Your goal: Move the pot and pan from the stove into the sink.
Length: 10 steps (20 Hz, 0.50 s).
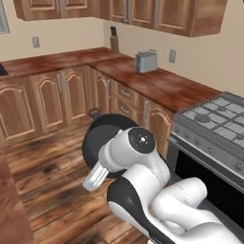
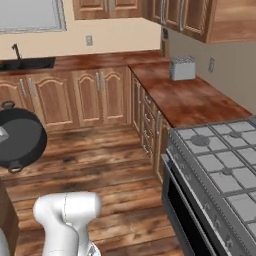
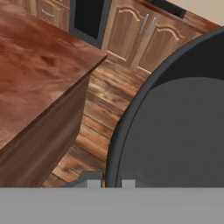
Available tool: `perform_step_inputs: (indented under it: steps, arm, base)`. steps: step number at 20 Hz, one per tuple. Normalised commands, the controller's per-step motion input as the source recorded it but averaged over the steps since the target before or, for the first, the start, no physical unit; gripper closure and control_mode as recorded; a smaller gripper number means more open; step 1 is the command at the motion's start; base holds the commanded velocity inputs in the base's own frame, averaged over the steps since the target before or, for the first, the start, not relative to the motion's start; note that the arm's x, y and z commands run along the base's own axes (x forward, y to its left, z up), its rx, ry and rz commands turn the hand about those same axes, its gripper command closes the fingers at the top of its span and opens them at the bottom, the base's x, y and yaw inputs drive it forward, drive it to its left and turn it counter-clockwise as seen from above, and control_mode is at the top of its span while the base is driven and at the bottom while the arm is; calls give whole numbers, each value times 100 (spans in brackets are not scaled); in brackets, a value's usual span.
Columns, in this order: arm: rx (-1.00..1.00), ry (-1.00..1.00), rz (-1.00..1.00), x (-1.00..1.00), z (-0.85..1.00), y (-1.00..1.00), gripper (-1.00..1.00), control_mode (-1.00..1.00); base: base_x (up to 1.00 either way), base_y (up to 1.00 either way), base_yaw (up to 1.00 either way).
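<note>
White arm (image 1: 143,186) low over wood floor, dark pot (image 1: 102,138) behind its wrist, stove (image 1: 214,128) at right, toaster (image 1: 146,61) on counter (image 1: 162,86)

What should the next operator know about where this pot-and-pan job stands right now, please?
End effector: shut on the pot's rim, seen at the bottom of the hand view.
Pot: held up in the air over the wooden floor, off the stove, tilted with its opening facing the base cameras.
Sink: in the far counter under the window, nothing seen in it.
Pan: not in sight on the visible grates.
Done: pot lifted off the stove.
Left: carry the pot across to the sink and release it, then deal with the pan if it is not already in.
</note>
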Motion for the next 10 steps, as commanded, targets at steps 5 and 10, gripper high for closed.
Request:
perform_step_inputs:
  steps: [5, 10]
  arm:
    - [0, 0, 0, 0, 0, 0, 100, 100]
    - [0, 0, 0, 0, 0, 0, 100, 100]
  base:
    - [100, 0, 0]
    - [100, 5, 0]
